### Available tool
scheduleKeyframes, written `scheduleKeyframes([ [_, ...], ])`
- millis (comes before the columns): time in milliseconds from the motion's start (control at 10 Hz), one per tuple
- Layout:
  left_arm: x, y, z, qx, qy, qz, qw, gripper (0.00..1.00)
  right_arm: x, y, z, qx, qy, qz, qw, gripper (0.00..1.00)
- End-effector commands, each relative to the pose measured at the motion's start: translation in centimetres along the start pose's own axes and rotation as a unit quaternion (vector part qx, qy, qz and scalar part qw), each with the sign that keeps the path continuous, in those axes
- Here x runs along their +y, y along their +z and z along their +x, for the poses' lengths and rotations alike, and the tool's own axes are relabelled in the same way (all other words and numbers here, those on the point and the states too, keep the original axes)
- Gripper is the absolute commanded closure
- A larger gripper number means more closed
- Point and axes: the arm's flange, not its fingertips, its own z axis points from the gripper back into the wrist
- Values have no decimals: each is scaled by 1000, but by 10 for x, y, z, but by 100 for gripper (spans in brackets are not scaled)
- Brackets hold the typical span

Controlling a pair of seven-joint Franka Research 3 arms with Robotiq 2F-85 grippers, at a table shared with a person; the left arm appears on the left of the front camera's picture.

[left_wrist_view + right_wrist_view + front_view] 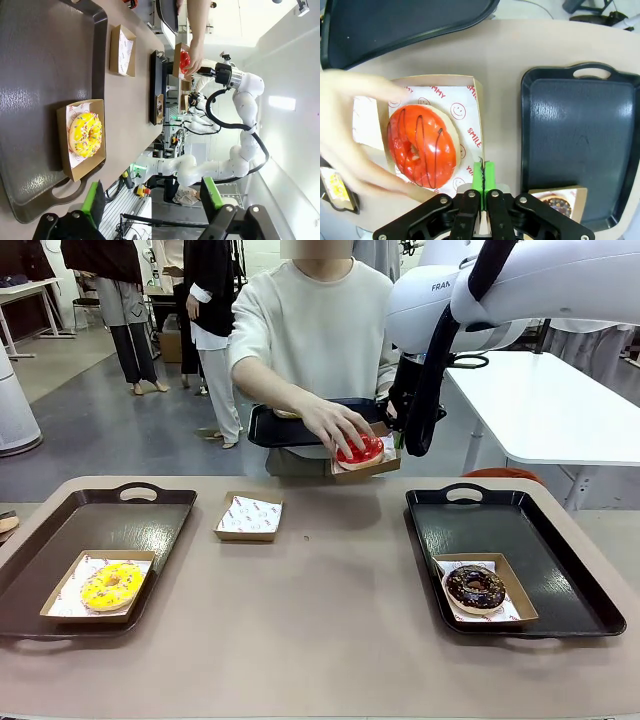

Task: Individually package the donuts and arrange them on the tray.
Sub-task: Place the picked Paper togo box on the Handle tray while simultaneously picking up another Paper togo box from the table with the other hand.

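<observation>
Donuts are going into boxes one at a time, and the red donut (422,145) is the one in hand now. It sits in the held box (435,79), with the person's hand (335,423) spread over it, apparently seating it on the printed liner. Your right jaws are pressed together on that box's near wall, pinching cardboard and paper between the green pads. That edge grip leaves the open top free for the person. The box is lifted clear of the tabletop (330,620) at its far side, within the person's easy reach. The person's other hand carries a black serving tray (275,428) just behind it, probably the supply.

The yellow donut (111,586) lies already boxed on the left tray (60,525), and the chocolate donut (475,587) lies boxed on the right tray (545,540). One empty box (249,516) waits on the tabletop between the trays, presumably for the last donut.

Your left jaws are spread wide and hold nothing, hovering near the left tray's handle end. I judge the held box should stay level until the hand lifts away.
</observation>
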Motion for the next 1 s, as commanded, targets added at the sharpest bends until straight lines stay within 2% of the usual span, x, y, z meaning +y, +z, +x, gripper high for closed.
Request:
scheduleKeyframes([
  [0, -1, 1, -2, 0, -1, -4, 1000, 0, -3, -2, -6, -8, 0, 3, 1000, 100],
  [500, 0, 0, 0, 0, 0, 0, 1000, 0, 0, 0, 0, 0, 0, 0, 1000, 99],
  [600, -20, -10, 15, 5, 4, 53, 999, 0, -20, 2, 0, 19, 23, 1, 1000, 99],
  [900, -97, -42, 66, 32, -9, 141, 989, 0, -93, 25, -2, 53, 30, 35, 998, 99],
])
